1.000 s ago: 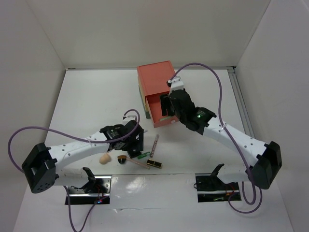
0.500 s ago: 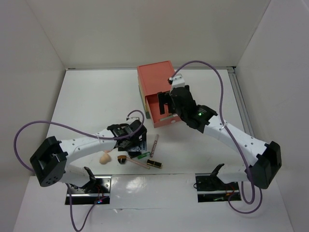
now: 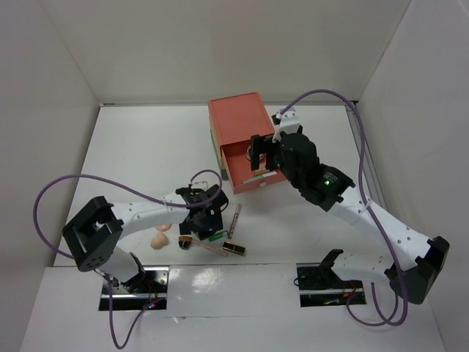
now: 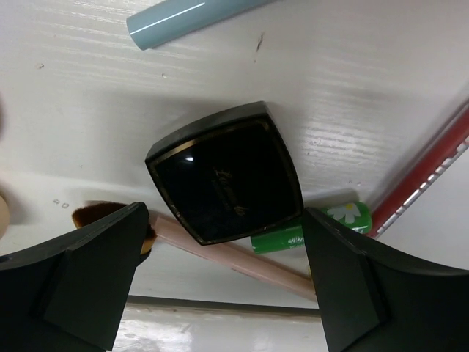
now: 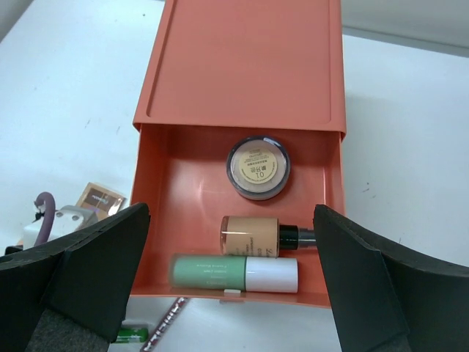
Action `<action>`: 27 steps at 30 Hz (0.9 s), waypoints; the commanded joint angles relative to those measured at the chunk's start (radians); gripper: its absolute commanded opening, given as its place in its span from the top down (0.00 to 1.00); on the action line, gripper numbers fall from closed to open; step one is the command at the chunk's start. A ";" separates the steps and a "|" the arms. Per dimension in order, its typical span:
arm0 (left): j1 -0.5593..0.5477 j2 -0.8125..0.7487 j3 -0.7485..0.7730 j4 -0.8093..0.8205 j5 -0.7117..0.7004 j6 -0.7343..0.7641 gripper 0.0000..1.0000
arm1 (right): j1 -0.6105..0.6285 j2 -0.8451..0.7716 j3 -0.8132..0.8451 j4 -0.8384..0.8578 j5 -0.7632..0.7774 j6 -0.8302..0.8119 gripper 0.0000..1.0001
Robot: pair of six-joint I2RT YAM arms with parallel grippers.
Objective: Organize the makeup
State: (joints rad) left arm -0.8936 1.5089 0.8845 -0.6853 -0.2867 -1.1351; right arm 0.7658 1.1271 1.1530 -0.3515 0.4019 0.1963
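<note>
From above, the left gripper [image 3: 204, 221] is only a dark knot over the pile near the table's [image 3: 132, 161] front edge. Its wrist camera shows more. The fingers [image 4: 73, 286] are spread wide either side of a square black compact [image 4: 227, 183] lying flat, and neither one touches it. A brush [image 4: 234, 257] and a green tube [image 4: 315, 227] are tucked against the compact's near edge. A red gloss stick [image 4: 425, 176] slants off to one side. A blue pencil [image 4: 194, 18] lies apart on the far side, with bare table between it and the compact. The overhead view catches the peach puff [image 3: 159, 240], just left of the pile.

The right gripper [image 3: 262, 152] hangs over the pulled-out drawer [image 5: 146, 213] of the orange box [image 3: 236, 121], its fingers [image 5: 388, 279] parted and holding nothing. Its wrist camera looks straight into the drawer. A round compact [image 5: 258, 167] sits toward the back, away from the walls. A foundation bottle [image 5: 256, 235] lies on its side in front of that. A mint tube [image 5: 234, 273] lies along the front lip. The left part of the drawer floor is bare.
</note>
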 commanded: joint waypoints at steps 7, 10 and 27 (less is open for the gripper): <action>-0.004 0.071 0.048 0.013 -0.046 -0.078 0.00 | 0.015 -0.066 0.025 -0.004 0.032 -0.009 0.00; -0.004 0.111 0.048 0.013 -0.046 -0.078 0.00 | 0.015 -0.075 0.025 -0.014 0.032 -0.018 0.00; -0.004 -0.024 0.204 -0.185 -0.184 -0.078 0.47 | -0.022 -0.141 -0.013 -0.035 0.136 0.032 0.00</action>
State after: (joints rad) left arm -0.8936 1.5826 1.0016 -0.7563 -0.3721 -1.2079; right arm 0.7605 1.0241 1.1488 -0.3702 0.4709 0.2012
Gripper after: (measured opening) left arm 0.841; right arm 0.999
